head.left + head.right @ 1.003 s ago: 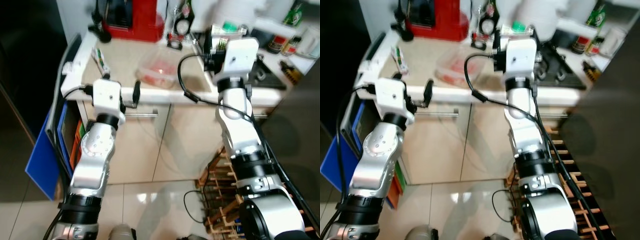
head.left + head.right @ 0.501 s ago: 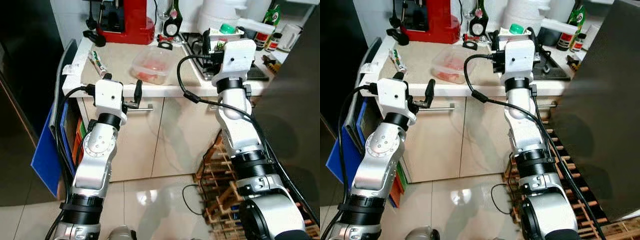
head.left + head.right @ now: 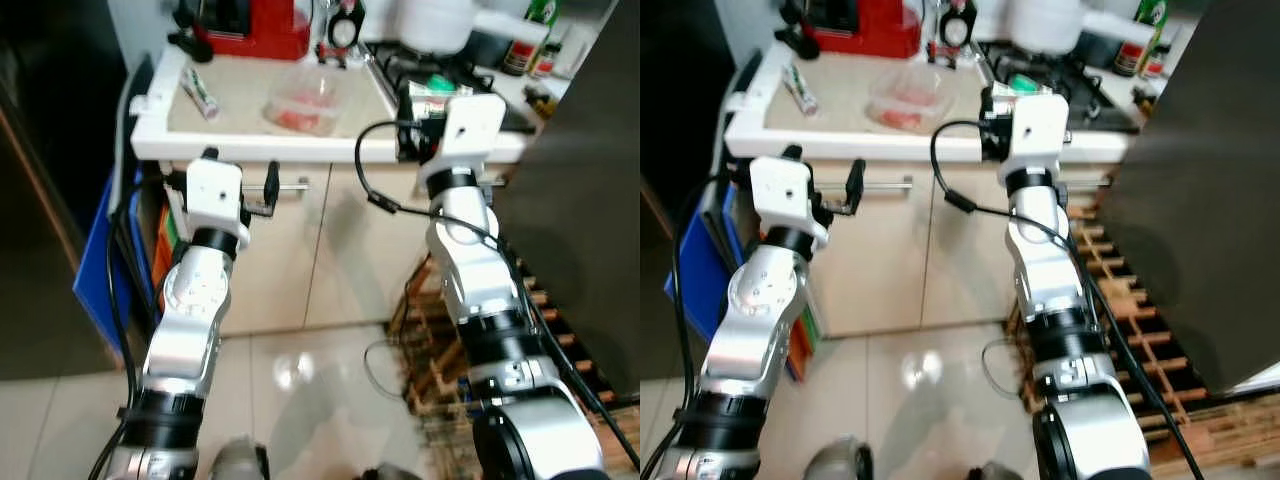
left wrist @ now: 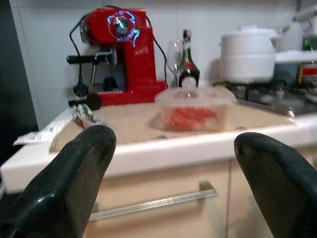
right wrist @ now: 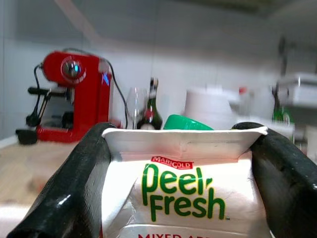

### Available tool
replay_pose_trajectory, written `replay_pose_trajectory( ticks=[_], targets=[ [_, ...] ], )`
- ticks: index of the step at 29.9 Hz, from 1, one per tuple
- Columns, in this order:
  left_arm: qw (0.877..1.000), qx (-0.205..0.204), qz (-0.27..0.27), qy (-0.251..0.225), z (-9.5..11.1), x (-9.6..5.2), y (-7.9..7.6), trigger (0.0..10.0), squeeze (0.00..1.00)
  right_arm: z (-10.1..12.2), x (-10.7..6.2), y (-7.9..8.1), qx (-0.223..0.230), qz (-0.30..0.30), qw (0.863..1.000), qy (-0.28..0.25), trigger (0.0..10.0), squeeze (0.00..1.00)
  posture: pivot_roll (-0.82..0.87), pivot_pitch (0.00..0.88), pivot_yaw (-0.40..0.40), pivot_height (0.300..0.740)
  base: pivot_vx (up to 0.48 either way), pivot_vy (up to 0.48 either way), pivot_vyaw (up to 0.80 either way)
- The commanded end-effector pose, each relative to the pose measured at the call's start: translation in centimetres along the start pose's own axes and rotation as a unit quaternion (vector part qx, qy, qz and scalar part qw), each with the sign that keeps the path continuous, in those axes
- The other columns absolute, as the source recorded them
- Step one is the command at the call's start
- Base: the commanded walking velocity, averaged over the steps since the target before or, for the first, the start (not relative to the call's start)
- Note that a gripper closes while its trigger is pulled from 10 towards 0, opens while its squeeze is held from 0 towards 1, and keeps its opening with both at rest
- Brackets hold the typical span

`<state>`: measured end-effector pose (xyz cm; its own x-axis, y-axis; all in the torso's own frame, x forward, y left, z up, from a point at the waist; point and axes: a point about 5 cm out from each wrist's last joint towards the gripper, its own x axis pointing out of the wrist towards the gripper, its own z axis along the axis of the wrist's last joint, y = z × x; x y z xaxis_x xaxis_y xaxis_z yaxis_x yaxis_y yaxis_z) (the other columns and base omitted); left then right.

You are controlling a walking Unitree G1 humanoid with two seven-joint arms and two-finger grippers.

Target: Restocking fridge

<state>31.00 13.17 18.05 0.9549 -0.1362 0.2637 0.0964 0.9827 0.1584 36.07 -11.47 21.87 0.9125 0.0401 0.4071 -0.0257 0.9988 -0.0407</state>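
My right gripper (image 5: 181, 136) is shut on a white Peel Fresh juice carton (image 5: 183, 188) with a green cap. It holds the carton upright at the counter's front edge, by the hob (image 3: 425, 95). My left gripper (image 4: 173, 144) is open with nothing between its fingers, raised just in front of the counter edge (image 3: 240, 172). A clear plastic container (image 4: 195, 106) with red food stands on the beige countertop (image 3: 250, 110) beyond it.
A red coffee machine (image 4: 124, 54), a wine glass, a dark bottle (image 4: 187, 64) and a white pot (image 4: 250, 49) line the counter's back. A cabinet handle (image 4: 153, 201) runs below. A tall dark panel (image 3: 590, 200) stands at right, with a wooden rack (image 3: 440, 340) on the floor and a blue board (image 3: 100, 260) at left.
The whole view has shifted, so the counter sits higher in the picture. The right gripper with the carton has come from over the hob to the counter's front edge. The left gripper stays open.
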Motion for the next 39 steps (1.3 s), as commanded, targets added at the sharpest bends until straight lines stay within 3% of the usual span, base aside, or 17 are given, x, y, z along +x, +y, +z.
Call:
replay_pose_trajectory(
  ticks=[1,19,25,39],
  targets=[
    [1.000,-0.002,-0.008,-0.001,0.1,0.1,-0.7,10.0,0.00,0.0,0.2,-0.9,0.010,-0.013,1.000,0.007,10.0,0.00,0.09,0.000,-0.061,0.740,-0.259,0.000,0.00],
    [1.000,0.000,-0.010,-0.003,0.1,0.1,-1.0,10.0,0.00,-0.5,0.3,-0.8,0.019,0.001,0.999,0.028,10.0,0.00,0.09,0.000,-0.061,0.740,-0.283,0.000,0.03],
    [1.000,-0.007,-0.011,0.002,0.0,0.1,-1.1,10.0,0.00,-0.7,0.2,-0.8,0.015,0.003,0.999,0.035,10.0,0.00,0.09,0.000,-0.058,0.740,0.000,0.000,0.74],
    [1.000,-0.009,-0.020,0.011,-0.4,-0.3,-1.8,10.0,0.00,-0.4,0.3,-0.8,0.018,0.009,0.999,0.030,10.0,0.00,0.09,0.000,-0.060,0.740,0.000,0.000,0.00]
  ],
)
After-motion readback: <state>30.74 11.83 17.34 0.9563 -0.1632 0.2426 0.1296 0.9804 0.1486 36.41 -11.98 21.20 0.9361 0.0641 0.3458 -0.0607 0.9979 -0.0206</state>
